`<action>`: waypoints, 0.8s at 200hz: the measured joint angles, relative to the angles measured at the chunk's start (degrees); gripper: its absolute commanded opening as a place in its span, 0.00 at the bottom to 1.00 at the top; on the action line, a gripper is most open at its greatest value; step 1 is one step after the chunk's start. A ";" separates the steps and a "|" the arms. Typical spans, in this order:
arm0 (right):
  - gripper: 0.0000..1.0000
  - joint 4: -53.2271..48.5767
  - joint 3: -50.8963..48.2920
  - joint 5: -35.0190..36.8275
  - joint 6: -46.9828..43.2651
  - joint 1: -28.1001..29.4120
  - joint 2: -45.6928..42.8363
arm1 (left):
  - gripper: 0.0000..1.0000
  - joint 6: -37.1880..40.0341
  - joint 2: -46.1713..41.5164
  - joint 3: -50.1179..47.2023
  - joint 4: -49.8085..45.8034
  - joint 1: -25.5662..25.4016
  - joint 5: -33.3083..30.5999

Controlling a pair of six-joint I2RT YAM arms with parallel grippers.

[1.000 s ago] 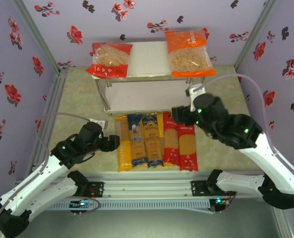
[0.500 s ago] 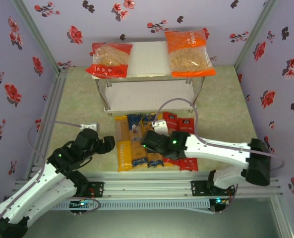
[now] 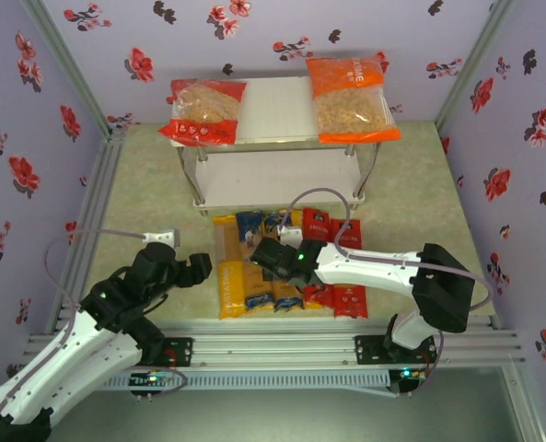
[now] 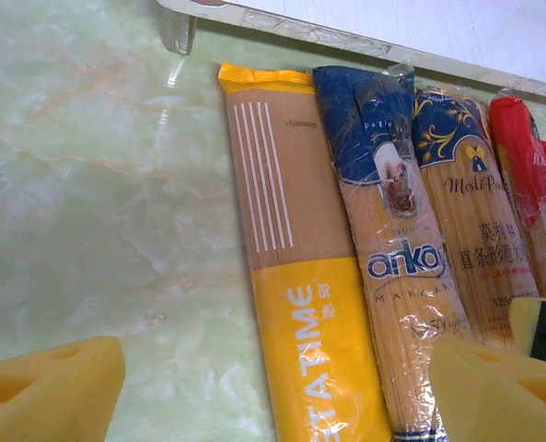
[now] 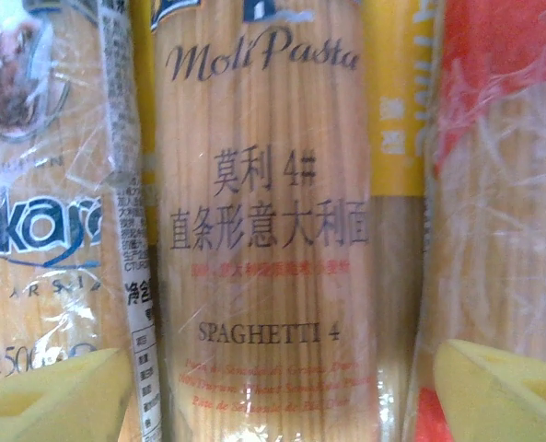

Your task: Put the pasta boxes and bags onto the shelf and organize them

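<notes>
2 bags (image 3: 207,111) on shelf (image 3: 277,103), 2 blue packs (image 4: 372,129)

Bare lower shelf (image 3: 273,180); spaghetti packs (image 3: 231,276) abutting, gapless.

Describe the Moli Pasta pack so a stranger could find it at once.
Find the white shelf; a row of long spaghetti packs lies on the table just in front of it. Two have blue ends: take the right-hand one, the Moli Pasta pack, with gold scrollwork, Chinese lettering and "SPAGHETTI 4", unlike its Ankara neighbour.
</notes>
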 measured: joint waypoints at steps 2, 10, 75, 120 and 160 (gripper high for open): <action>0.86 0.07 0.00 -0.24 -0.02 0.00 0.17 | 0.87 0.00 0.00 -0.04 0.00 0.00 0.00; 0.86 0.20 0.00 -1.01 0.00 0.00 0.74 | 0.87 0.00 0.00 -0.17 0.02 0.00 0.00; 0.87 0.24 0.00 -3.87 0.50 -0.68 4.39 | 0.89 0.02 0.00 -0.48 0.04 0.00 0.00; 0.87 0.90 0.00 -4.81 0.35 -2.14 4.92 | 0.89 0.20 0.00 -0.48 0.04 0.00 0.00; 0.84 3.80 -0.76 -6.93 0.37 -2.86 5.51 | 0.90 0.20 0.02 -0.52 0.04 0.00 0.00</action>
